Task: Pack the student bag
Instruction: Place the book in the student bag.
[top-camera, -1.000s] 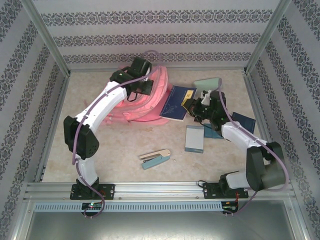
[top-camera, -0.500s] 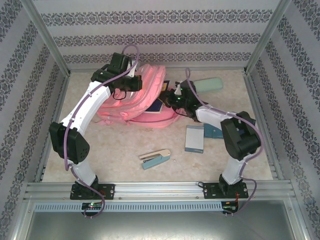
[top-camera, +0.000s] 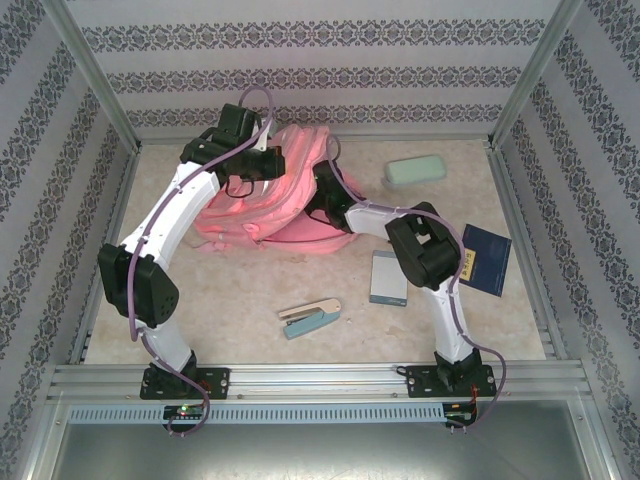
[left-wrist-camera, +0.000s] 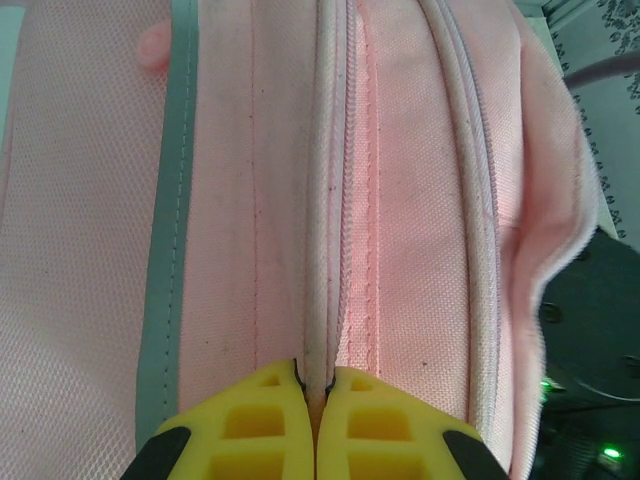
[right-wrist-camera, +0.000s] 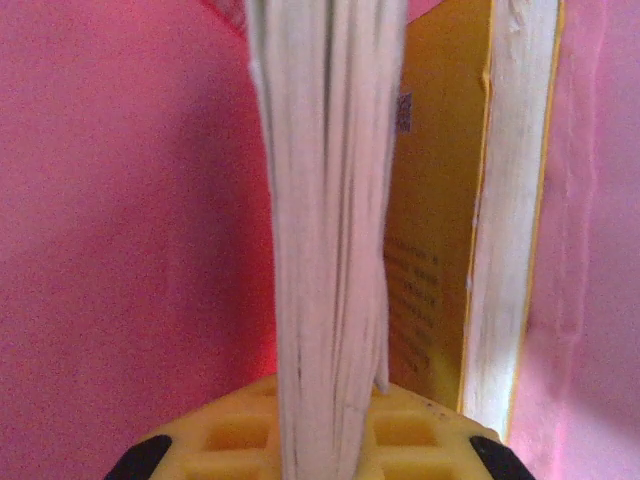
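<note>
Two arms work the scene from above. The left arm (top-camera: 185, 215) stretches over the student bag (top-camera: 290, 218), which lies far back, left of centre on the tabletop (top-camera: 250, 290). The right arm (top-camera: 420, 250) reaches into its right side. A mint pencil case (top-camera: 415, 171), navy book (top-camera: 486, 260), grey notebook (top-camera: 389, 277) and stapler (top-camera: 310, 318) lie loose. Left wrist: the left gripper (left-wrist-camera: 316, 400) is clenched on the bag's raised seam. Right wrist: the right gripper (right-wrist-camera: 325, 430) grasps a white-paged book (right-wrist-camera: 325, 200) amid pink lining, with a yellow-covered book (right-wrist-camera: 430, 250) just beside it.
</note>
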